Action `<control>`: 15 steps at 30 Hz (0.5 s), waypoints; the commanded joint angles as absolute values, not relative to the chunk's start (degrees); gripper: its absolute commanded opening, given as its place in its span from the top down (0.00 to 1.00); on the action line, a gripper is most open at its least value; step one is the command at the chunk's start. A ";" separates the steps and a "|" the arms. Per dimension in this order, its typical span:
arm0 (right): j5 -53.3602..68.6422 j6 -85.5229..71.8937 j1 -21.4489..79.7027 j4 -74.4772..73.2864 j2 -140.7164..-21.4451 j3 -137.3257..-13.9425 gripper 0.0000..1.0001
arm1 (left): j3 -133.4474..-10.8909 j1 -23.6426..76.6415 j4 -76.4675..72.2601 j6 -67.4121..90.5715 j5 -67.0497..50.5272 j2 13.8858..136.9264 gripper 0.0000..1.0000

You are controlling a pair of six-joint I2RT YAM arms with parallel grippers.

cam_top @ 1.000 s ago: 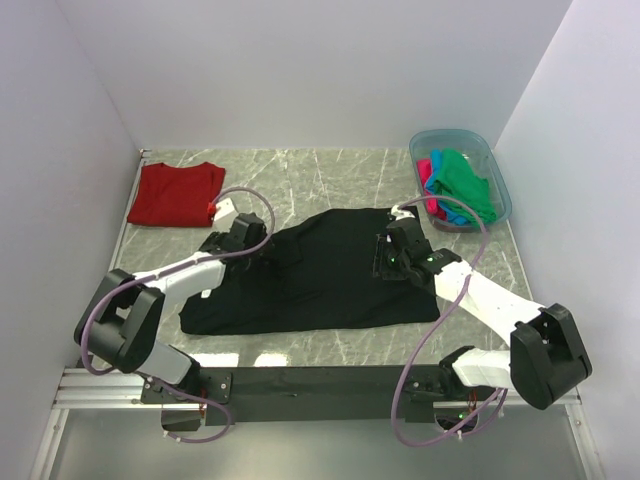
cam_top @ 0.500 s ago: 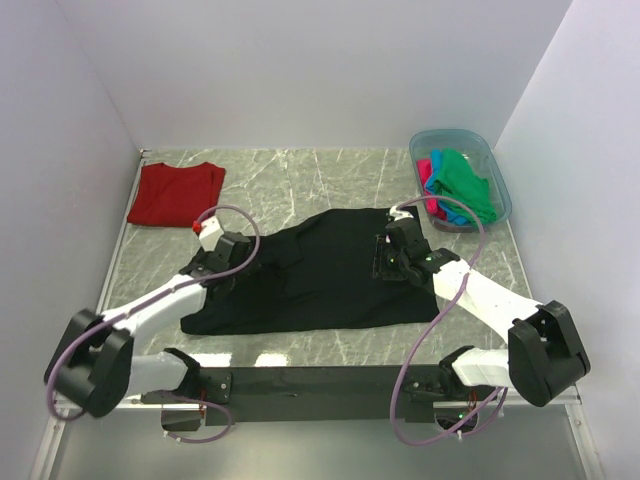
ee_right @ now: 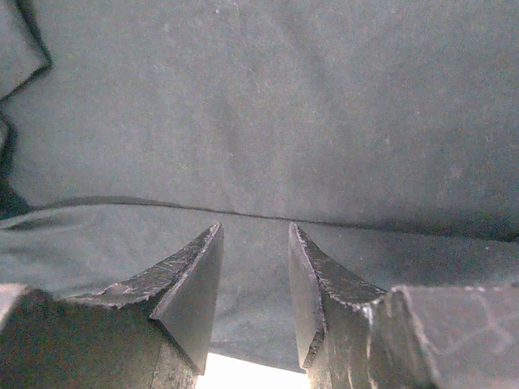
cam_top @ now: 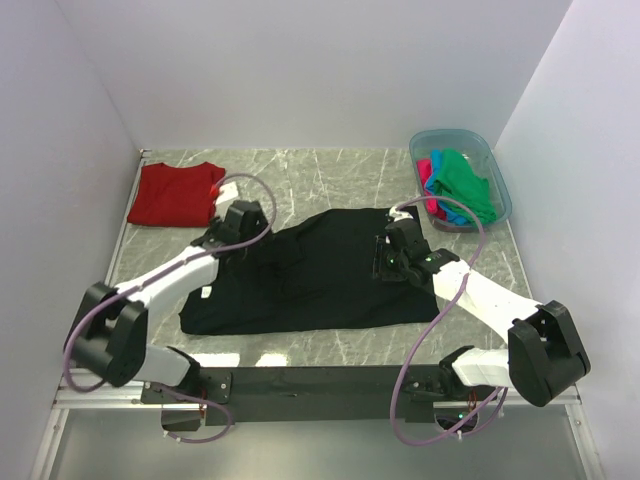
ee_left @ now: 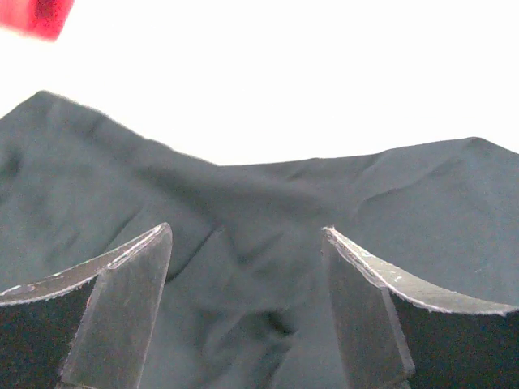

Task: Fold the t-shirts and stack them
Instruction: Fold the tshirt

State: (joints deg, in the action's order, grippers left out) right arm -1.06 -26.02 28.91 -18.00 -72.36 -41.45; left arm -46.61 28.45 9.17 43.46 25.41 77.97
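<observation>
A large black t-shirt (cam_top: 320, 280) lies spread and creased in the middle of the table. My left gripper (cam_top: 258, 246) hovers over its left sleeve area. In the left wrist view its fingers (ee_left: 130, 284) stand wide apart above rumpled black cloth (ee_left: 259, 211), holding nothing. My right gripper (cam_top: 389, 264) is over the shirt's right part. In the right wrist view it (ee_right: 255, 275) is open with a narrow gap just above the black cloth (ee_right: 268, 105), near a fold edge. A folded dark red t-shirt (cam_top: 175, 193) lies at the back left. Green (cam_top: 463, 178), pink and blue shirts sit in the tub.
A translucent blue plastic tub (cam_top: 497, 175) stands at the back right. White walls close the table on three sides. A corner of the red shirt (ee_left: 36, 14) shows in the left wrist view. The black rail (cam_top: 320, 382) with the arm bases runs along the near edge.
My left gripper has risen a little over the left sleeve. The right gripper has barely moved.
</observation>
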 commanded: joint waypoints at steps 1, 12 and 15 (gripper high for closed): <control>-2.28 -25.49 29.27 -16.96 -71.54 -40.34 0.55 | -51.67 28.21 4.57 34.99 22.42 82.59 0.20; -3.25 -24.79 29.27 -17.67 -72.42 -41.22 0.55 | -49.05 28.04 5.19 35.51 14.68 89.91 0.33; -2.99 -24.79 29.27 -17.40 -72.77 -41.40 0.55 | -48.25 28.04 5.71 35.33 15.47 89.56 0.34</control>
State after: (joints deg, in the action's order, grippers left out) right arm -2.13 -25.63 28.93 -18.31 -72.38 -40.42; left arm -48.71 28.21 6.83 36.01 16.56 91.44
